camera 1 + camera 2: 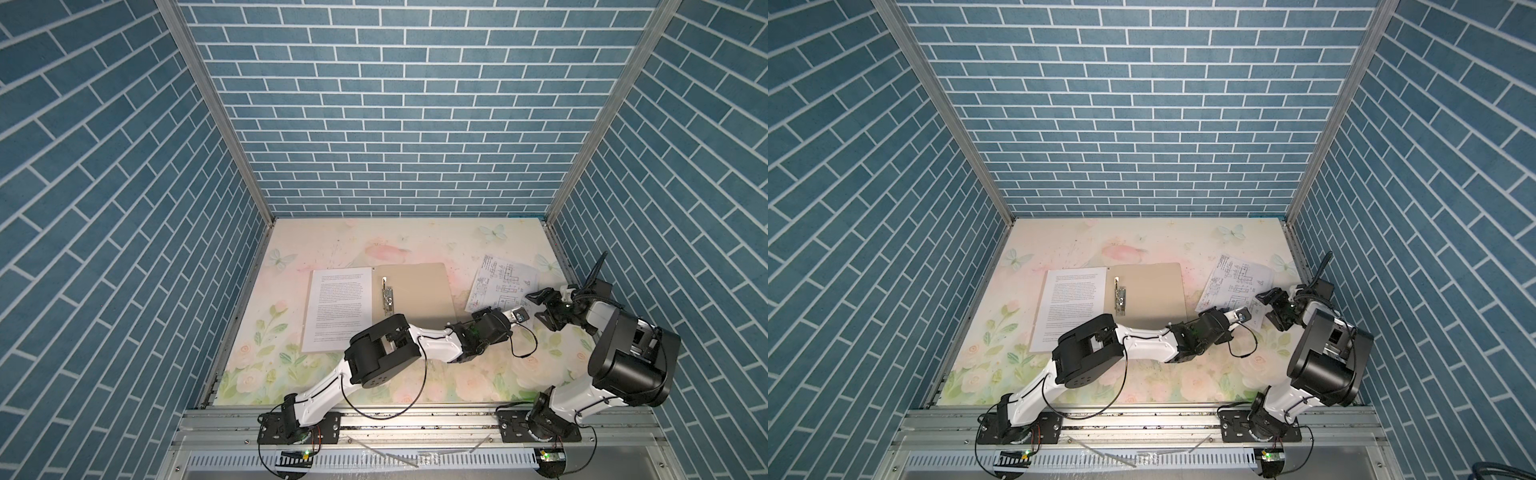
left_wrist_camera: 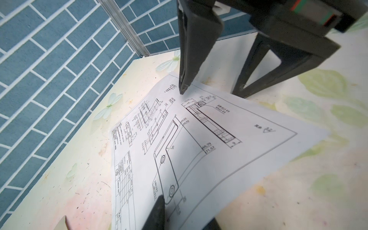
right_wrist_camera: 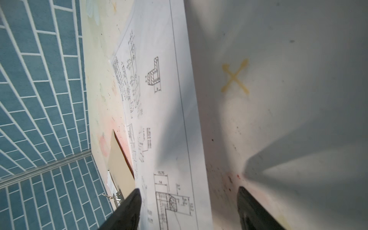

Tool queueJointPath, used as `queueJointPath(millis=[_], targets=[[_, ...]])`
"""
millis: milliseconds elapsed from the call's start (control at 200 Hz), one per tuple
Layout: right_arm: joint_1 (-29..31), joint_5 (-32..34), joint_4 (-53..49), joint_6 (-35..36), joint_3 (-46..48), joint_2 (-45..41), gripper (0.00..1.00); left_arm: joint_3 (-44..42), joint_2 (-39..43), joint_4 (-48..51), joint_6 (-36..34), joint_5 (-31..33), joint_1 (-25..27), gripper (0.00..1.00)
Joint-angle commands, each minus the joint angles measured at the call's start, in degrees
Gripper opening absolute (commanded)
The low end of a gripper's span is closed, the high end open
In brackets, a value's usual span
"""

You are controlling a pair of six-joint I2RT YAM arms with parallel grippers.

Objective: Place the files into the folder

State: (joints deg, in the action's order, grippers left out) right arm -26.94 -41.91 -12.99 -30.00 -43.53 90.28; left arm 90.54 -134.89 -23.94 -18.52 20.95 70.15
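Both grippers at the drawing sheet (image 1: 500, 286), right of centre.
Left gripper (image 1: 520, 314) pinches its corner; right gripper (image 1: 538, 309) gapes; folder (image 1: 419, 291) open at centre.

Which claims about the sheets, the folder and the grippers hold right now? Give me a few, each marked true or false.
1. The white sheet of dense printed text lies on the left half of the tan cardboard folder. True.
2. The white sheet with the black line drawing is inside the folder. False: it lies on the floral table, right of the folder.
3. The folder is closed. False: it lies open, with its small metal clip showing.
4. The right gripper is shut. False: its jaws stand wide open at the drawing sheet's edge.
5. The left gripper has reached across to the drawing sheet. True.
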Motion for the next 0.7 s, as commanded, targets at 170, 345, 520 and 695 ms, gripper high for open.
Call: queueJointPath(millis=[170, 345, 520, 695], targets=[[0.0, -6.5, 11.5, -6.1, 3.4, 2.9, 0.68, -1.0, 3.5, -0.3, 3.8, -1.1, 1.0, 0.27], [0.0, -6.8, 12.6, -6.4, 4.1, 1.8, 0.60, -1.4, 3.5, -0.2, 4.4, -1.0, 1.2, 0.27], [0.0, -6.2, 11.3, -6.0, 4.1, 0.5, 0.51, -2.2, 3.5, -0.4, 4.5, -1.0, 1.2, 0.27], [-0.1, -6.0, 10.5, -6.1, 3.9, 0.2, 0.42, -3.0, 3.6, -0.4, 4.3, -1.2, 1.4, 0.28]])
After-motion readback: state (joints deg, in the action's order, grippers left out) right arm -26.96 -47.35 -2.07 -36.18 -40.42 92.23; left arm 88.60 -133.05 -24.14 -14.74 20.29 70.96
